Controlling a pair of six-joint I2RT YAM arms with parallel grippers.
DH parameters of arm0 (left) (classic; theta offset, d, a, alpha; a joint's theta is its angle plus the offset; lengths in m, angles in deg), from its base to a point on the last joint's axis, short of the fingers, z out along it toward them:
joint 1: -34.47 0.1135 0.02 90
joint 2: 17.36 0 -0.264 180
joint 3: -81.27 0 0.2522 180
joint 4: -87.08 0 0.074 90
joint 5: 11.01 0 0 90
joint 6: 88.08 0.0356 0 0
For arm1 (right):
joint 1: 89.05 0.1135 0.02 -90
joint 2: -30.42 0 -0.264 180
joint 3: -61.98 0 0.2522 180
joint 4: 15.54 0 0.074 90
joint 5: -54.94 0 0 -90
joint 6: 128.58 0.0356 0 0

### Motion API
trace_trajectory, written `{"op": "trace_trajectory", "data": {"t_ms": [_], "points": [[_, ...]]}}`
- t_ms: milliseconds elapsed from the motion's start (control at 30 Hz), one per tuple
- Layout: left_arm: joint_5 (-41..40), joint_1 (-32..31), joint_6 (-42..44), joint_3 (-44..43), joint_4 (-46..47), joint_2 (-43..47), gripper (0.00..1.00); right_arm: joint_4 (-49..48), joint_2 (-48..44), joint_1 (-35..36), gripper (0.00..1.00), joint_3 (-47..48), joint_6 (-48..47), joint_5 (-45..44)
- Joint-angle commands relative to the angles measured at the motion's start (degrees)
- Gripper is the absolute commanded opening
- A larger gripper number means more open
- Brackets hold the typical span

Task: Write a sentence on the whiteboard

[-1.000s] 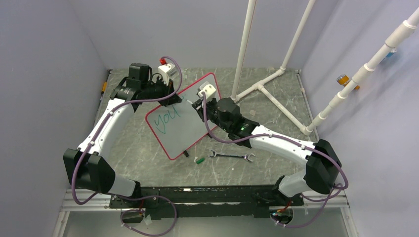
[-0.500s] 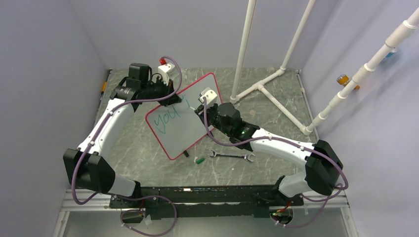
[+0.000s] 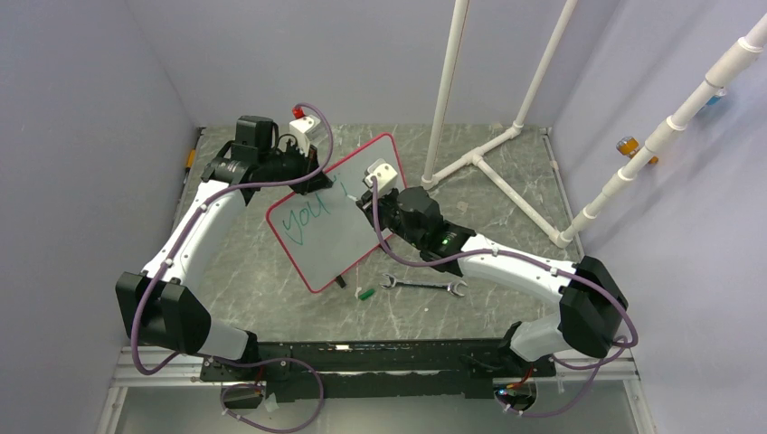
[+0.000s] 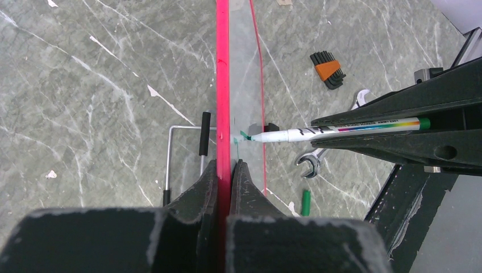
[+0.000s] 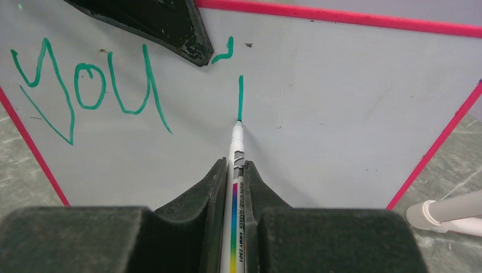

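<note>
The whiteboard (image 3: 339,242), white with a thin red frame, stands tilted on the table. My left gripper (image 3: 312,179) is shut on its top edge; the left wrist view shows the red frame (image 4: 223,85) pinched between the jaws of that gripper (image 4: 226,165). The sentence (image 5: 91,91) in green reads "you", followed by an apostrophe and a short vertical stroke (image 5: 240,96). My right gripper (image 5: 234,168) is shut on a white marker (image 5: 235,196), whose green tip touches the board at the stroke's lower end.
A wrench (image 3: 423,287) and a green marker cap (image 3: 365,294) lie on the table just below the board. A white pipe frame (image 3: 488,163) stands at the back right. A folded hex key set (image 4: 328,69) lies in front of the board.
My right gripper moved the marker down on the board. An apostrophe and a short vertical stroke now follow "you". The left gripper has held still.
</note>
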Motion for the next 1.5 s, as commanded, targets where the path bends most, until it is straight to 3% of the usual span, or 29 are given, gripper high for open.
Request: {"op": "trace_trajectory", "data": {"t_ms": [0,933,1467], "points": [[-10.3,0.16,8.91,1.82,-1.36,0.11,0.0,-0.56,-0.04,-0.19,0.0,3.88,-1.07,-0.98],[-10.55,0.16,9.17,1.92,-1.33,0.41,0.0,1.73,2.32,-0.25,0.0,9.19,-3.27,-3.39],[-11.05,0.16,9.32,1.87,-1.42,0.68,0.0,1.35,-6.75,-0.49,0.0,4.96,-2.03,-5.36]]}}
